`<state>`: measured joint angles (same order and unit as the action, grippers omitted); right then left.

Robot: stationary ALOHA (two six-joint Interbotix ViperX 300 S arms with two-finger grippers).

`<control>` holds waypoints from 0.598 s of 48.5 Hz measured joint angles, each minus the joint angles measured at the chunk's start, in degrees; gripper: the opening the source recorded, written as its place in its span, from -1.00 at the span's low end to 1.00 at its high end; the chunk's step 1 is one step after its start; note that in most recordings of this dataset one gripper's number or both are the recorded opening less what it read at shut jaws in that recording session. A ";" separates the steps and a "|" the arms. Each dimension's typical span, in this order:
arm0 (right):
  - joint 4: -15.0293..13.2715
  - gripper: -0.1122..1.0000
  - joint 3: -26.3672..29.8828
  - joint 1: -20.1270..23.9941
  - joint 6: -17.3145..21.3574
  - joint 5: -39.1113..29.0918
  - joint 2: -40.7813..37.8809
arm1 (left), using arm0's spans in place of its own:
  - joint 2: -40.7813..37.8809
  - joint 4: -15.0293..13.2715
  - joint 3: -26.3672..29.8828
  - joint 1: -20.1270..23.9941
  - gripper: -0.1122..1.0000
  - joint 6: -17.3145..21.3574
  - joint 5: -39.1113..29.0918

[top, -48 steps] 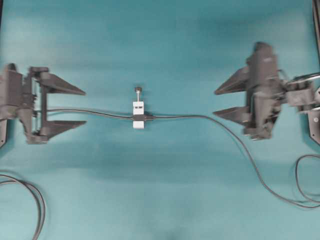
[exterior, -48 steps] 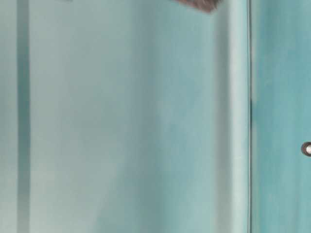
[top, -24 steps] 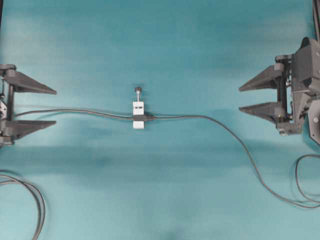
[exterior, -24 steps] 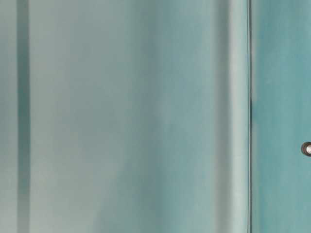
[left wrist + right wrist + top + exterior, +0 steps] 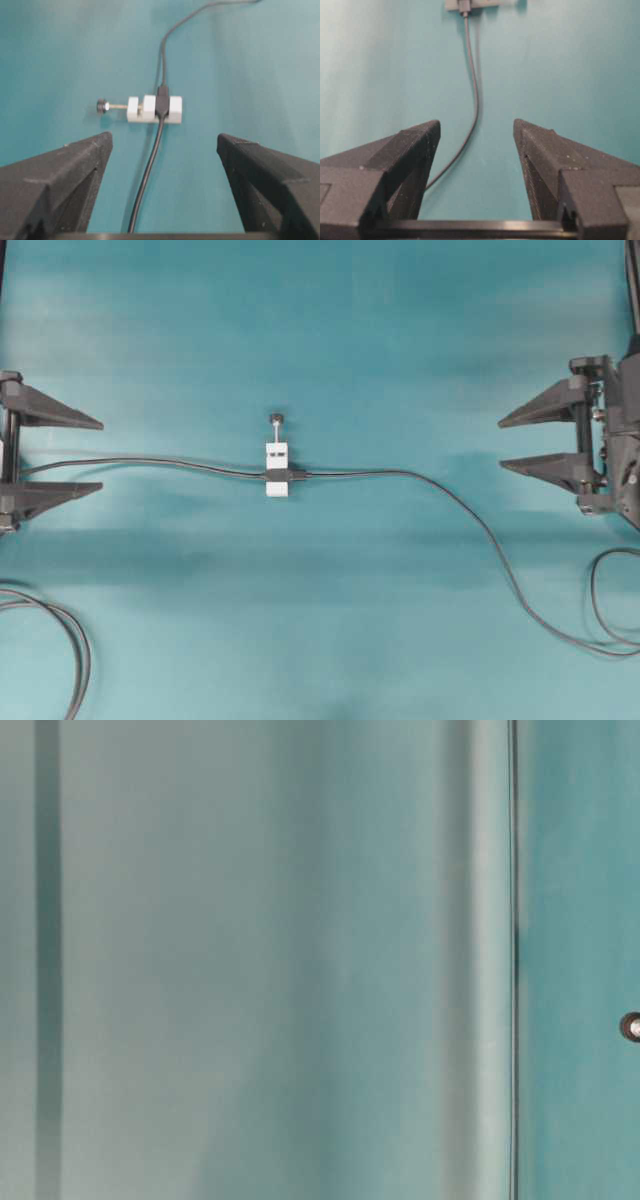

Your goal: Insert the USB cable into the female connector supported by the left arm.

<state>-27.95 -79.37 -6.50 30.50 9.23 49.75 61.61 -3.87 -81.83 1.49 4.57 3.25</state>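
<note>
Overhead: female connector (image 5: 277,469) lies mid-table, white block w/ screw + knob; USB cable (image 5: 420,478) runs in from the right, plug seated at the block; a 2nd thin cable (image 5: 150,462) exits left. Left gripper (image 5: 95,455) at left edge, jaws wide, holding nothing; right gripper (image 5: 505,445) at right edge, also wide + empty; both well apart from connector. Table-level view: blurred teal only.
</note>
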 measured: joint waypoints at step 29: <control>0.00 0.35 -6.86 0.26 0.09 0.09 13.89 | 0.09 0.18 -6.06 0.00 0.88 0.09 9.49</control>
<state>-27.95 -86.22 -6.24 30.59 9.32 63.63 61.70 -3.69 -87.89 1.49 4.66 12.74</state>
